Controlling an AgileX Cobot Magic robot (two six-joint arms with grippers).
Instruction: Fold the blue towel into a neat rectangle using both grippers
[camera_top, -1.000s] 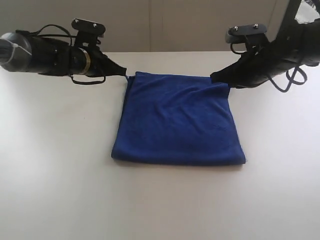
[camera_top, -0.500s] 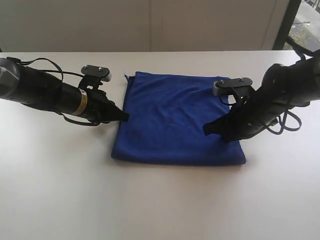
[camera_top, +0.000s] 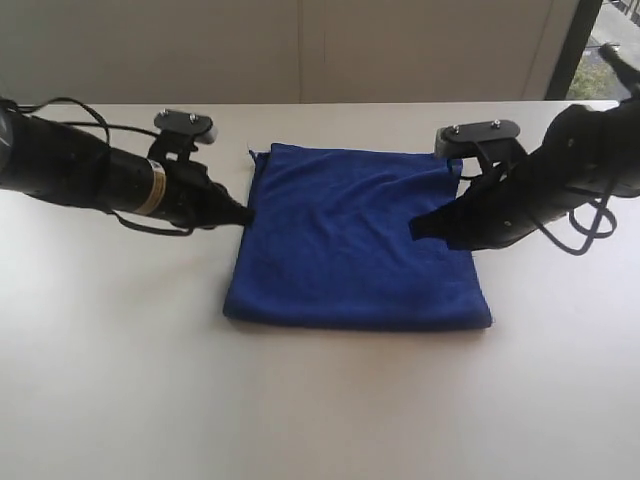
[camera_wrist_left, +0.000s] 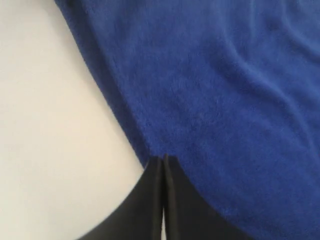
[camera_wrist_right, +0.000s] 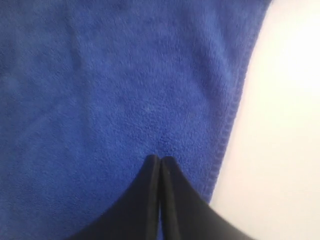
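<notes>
The blue towel (camera_top: 355, 245) lies folded and flat on the white table (camera_top: 320, 400), roughly square. My left gripper (camera_top: 244, 214) is shut, and its tip hovers over the towel's left edge about halfway along. In the left wrist view the gripper (camera_wrist_left: 163, 158) has its black fingers pressed together, above the towel (camera_wrist_left: 225, 75) at its border with nothing between them. My right gripper (camera_top: 416, 230) is shut too, its tip hovering over the towel's right part. The right wrist view shows that gripper (camera_wrist_right: 160, 159) just inside the towel's (camera_wrist_right: 125, 75) stitched hem.
The table's far edge meets a pale wall (camera_top: 300, 50). A dark window frame (camera_top: 572, 50) stands at the upper right. Bare tabletop surrounds the towel on the left, right and front.
Both grippers left the towel's far corners and came down its sides toward the front. In the last half second both drew back a little toward the far edge. The towel lies flat.
</notes>
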